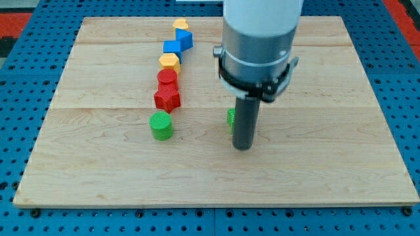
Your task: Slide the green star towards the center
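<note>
The green star (231,118) lies near the middle of the wooden board (328,151), mostly hidden behind my rod; only its left edge shows. My tip (243,147) rests on the board just below and to the right of the star, touching or nearly touching it.
A green cylinder (161,126) stands left of the star. Above it runs a column of blocks: a red star (167,98), a red block (167,77), a yellow hexagon (169,63), two blue blocks (178,43) and a yellow block (181,25) at the view's top.
</note>
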### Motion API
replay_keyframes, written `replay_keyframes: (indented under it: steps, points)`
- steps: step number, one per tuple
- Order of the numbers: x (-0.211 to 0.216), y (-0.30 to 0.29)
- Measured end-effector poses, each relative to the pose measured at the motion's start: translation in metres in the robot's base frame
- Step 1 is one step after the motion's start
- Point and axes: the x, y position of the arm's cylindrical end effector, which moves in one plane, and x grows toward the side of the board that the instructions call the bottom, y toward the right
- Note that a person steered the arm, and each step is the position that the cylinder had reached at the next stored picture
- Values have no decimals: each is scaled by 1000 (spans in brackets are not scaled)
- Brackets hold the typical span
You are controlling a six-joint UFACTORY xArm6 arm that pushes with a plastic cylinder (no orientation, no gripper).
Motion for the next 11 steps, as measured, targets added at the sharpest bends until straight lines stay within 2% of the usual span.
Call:
replay_keyframes:
  steps: [1, 2, 4, 7, 8, 9, 10, 11]
  points:
    - [21, 8]
    - [-19, 32]
    - [-125, -29]
    - [-159, -46]
    - [-238, 13]
    - [-312, 4]
    - [-344, -64]
    - [-340, -113]
